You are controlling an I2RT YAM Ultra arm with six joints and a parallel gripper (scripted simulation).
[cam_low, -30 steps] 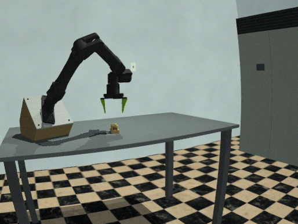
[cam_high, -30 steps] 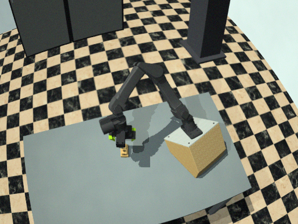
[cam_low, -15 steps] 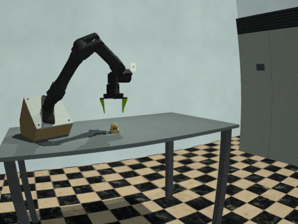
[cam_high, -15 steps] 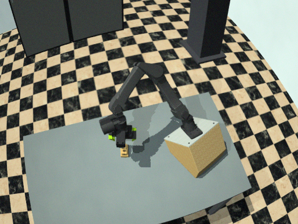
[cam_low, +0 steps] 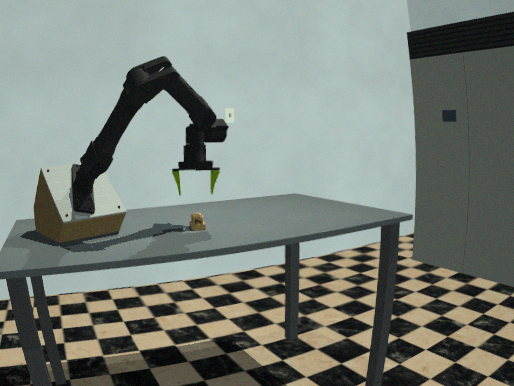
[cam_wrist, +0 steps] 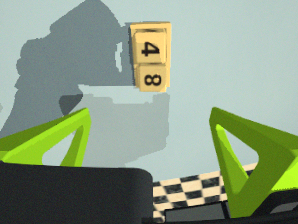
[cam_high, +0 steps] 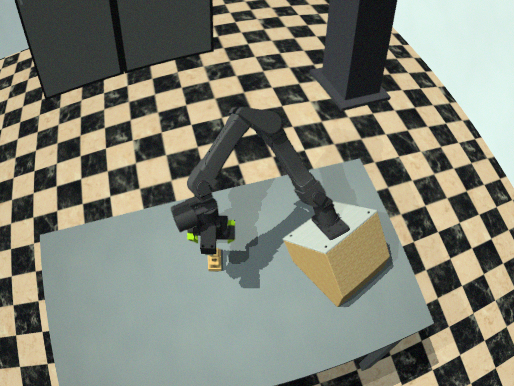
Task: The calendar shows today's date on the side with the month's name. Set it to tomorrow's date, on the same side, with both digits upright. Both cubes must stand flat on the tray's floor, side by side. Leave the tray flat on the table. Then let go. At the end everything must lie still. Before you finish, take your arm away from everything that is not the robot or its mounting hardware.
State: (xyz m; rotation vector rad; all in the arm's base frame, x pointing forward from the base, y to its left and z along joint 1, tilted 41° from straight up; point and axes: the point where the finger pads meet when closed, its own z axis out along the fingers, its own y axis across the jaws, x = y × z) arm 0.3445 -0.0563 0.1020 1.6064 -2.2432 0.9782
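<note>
While my gripper hangs wide open and empty above the grey table, the calendar sits free beneath it.

Around that small wooden piece the tabletop stretches broadly toward the near and left edges, and only my tan base block crowds the right end, well apart from the calendar. My green fingers stand spread to either side in the wrist view, clear of the calendar and well above it. Its two cubes sit side by side, touching; their upward faces read 4 and 8, turned sideways in my wrist view. I cannot make out the month's name.
</note>
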